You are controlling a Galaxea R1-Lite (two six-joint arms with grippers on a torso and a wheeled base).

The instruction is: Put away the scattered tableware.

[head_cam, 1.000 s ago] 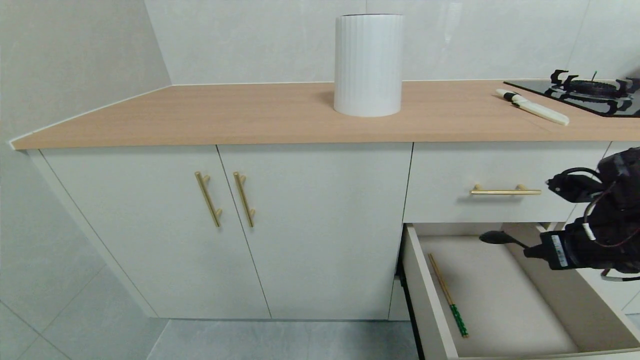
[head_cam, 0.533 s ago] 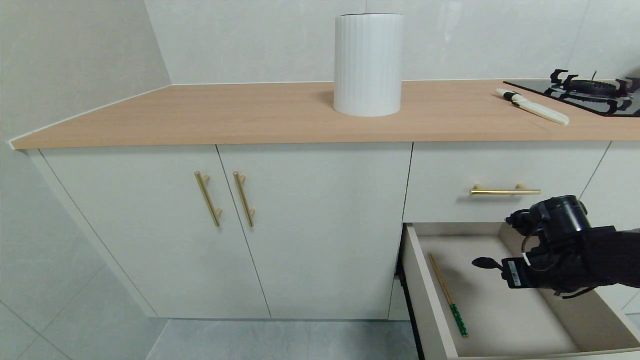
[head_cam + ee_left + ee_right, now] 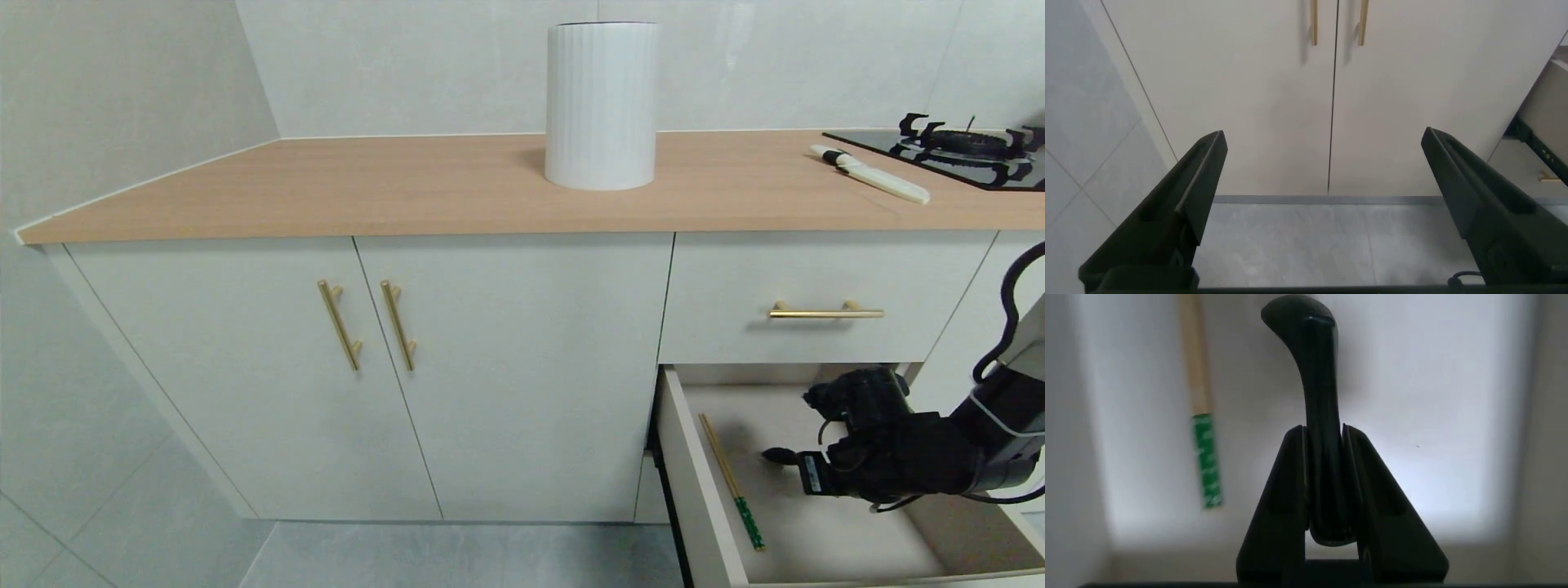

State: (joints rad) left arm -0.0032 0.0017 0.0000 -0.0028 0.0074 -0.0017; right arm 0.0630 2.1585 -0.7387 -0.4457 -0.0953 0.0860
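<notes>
Right gripper: the right gripper [image 3: 810, 471] hung over the open drawer [image 3: 684, 457], low inside it, jaws closed tight on the handle of a black spoon [image 3: 778, 455].
Spoon: its bowl stuck out past the jaws toward the drawer's left wall; I could not tell whether it touched the floor of the drawer.
Chopsticks: wooden chopsticks [image 3: 729, 480] with green ends lay in the drawer along its left wall, just beside the spoon's bowl.
Knife: a pale knife [image 3: 869, 174] lay on the bench [image 3: 367, 188] near its right end, beside the stove [image 3: 955, 147].
Canister: a white ribbed canister [image 3: 602, 106] stood upright mid-bench.
Left gripper: the left gripper [image 3: 1323, 139] faced the cabinet doors [image 3: 1331, 82], jaws spread wide, holding nothing.
</notes>
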